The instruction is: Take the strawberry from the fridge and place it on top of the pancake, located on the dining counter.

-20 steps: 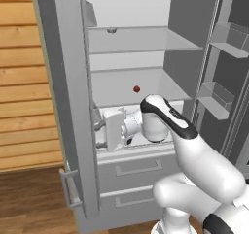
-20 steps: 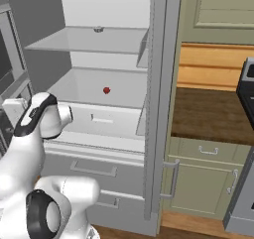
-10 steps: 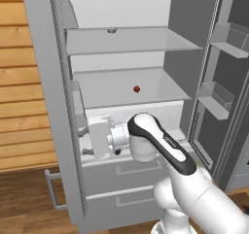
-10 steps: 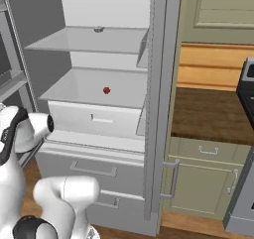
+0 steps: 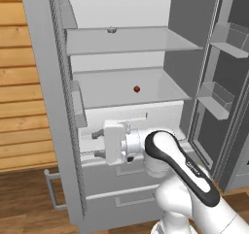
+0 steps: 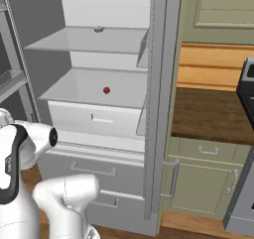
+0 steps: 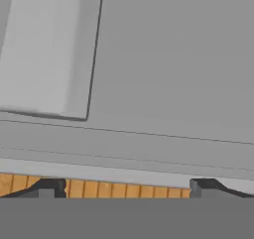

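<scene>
Gripper (image 5: 97,143), jaws spread wide and empty, points left at the open fridge (image 5: 121,58) door's inner face, while the strawberry (image 5: 136,89) sits on the middle shelf at about one o'clock above it.

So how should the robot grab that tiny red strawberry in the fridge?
Pinch the strawberry across its round middle, reaching in from the fridge's open front. It sits alone on a flat glass shelf, and the gripper is open.
</scene>
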